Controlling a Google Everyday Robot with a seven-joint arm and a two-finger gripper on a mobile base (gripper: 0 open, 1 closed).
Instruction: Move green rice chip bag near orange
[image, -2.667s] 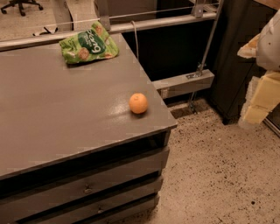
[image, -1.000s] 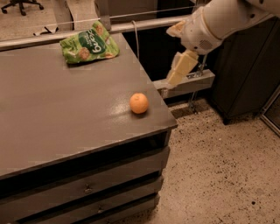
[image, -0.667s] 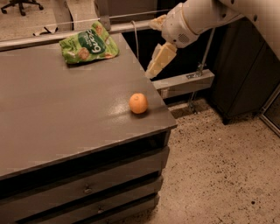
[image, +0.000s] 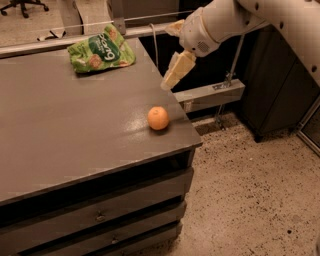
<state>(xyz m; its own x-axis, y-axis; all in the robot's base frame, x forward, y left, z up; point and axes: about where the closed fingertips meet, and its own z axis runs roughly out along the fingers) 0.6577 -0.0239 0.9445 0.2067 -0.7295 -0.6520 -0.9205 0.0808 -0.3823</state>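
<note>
The green rice chip bag (image: 101, 50) lies crinkled at the far edge of the grey table (image: 70, 135). The orange (image: 158, 118) sits near the table's right front corner, well apart from the bag. My gripper (image: 166, 57) hangs in the air over the table's right edge, to the right of the bag and beyond the orange. Its cream fingers (image: 177, 70) are spread open and hold nothing. The white arm (image: 240, 15) reaches in from the upper right.
The table has drawers (image: 100, 215) in its front. A grey metal rail (image: 210, 95) and a dark cabinet (image: 280, 85) stand to the right. The speckled floor (image: 250, 195) lies below. An office chair base (image: 25, 5) shows at the far left.
My arm has swung in from the right to the left, bringing the gripper over the table's right edge. The bag and the orange have not moved.
</note>
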